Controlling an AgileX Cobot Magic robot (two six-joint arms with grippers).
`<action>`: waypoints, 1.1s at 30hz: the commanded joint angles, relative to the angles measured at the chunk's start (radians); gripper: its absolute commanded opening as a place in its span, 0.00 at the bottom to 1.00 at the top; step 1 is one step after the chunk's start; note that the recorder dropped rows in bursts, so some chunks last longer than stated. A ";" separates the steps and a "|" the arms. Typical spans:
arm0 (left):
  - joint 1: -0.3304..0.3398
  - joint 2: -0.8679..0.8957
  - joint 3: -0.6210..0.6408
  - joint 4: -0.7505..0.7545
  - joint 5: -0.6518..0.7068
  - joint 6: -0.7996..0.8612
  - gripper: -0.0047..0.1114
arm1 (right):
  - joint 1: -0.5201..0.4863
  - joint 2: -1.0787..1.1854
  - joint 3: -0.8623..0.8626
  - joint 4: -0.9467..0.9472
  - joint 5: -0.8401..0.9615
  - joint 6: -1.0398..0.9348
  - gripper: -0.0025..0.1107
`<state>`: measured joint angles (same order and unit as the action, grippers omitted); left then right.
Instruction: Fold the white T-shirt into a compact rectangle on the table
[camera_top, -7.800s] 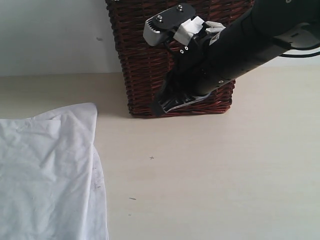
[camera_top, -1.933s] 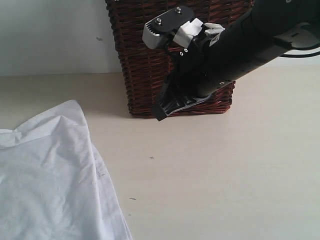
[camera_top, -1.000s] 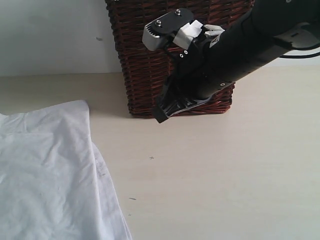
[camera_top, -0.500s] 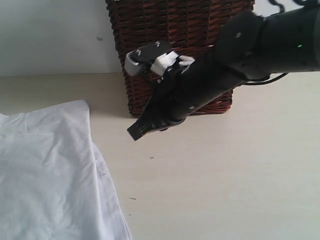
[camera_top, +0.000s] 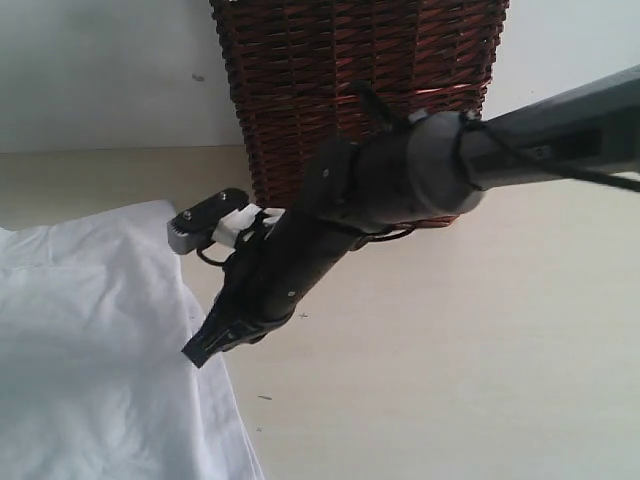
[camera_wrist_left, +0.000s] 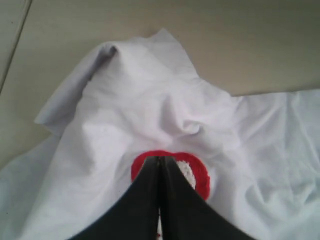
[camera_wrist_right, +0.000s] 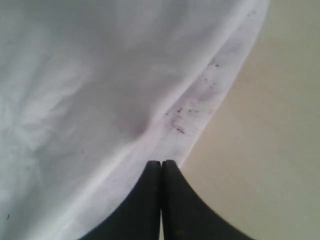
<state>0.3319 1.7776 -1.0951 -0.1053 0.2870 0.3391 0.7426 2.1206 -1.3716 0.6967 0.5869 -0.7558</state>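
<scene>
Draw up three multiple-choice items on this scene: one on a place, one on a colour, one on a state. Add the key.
1. Where is the right hand relative to the white T-shirt?
A. at its edge
B. at its centre
C. far off, by the wall

2. The print at the left hand's tip is:
A. blue
B. red
C. green

3. The right hand's jaws are:
A. wide open
B. shut
C. clamped on a cup

Key: 1 A, its tip sits at the hem; 2 B, a red ring shows on the cloth; 3 B, the fingers press together in the right wrist view.

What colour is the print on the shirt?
Red print, white in the middle; clearest in the left wrist view.
</scene>
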 joint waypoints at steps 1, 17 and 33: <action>-0.004 -0.007 0.003 -0.018 -0.046 -0.007 0.04 | 0.050 0.076 -0.084 -0.046 0.038 0.042 0.02; -0.004 -0.007 0.003 -0.035 -0.062 -0.003 0.04 | 0.075 0.147 -0.141 -0.542 0.260 0.499 0.02; -0.013 -0.009 0.003 -0.148 -0.077 -0.003 0.04 | 0.048 -0.112 0.143 -0.623 0.077 0.657 0.02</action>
<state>0.3302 1.7776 -1.0943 -0.2299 0.2227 0.3391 0.7969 2.0592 -1.2540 0.0699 0.6771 -0.0976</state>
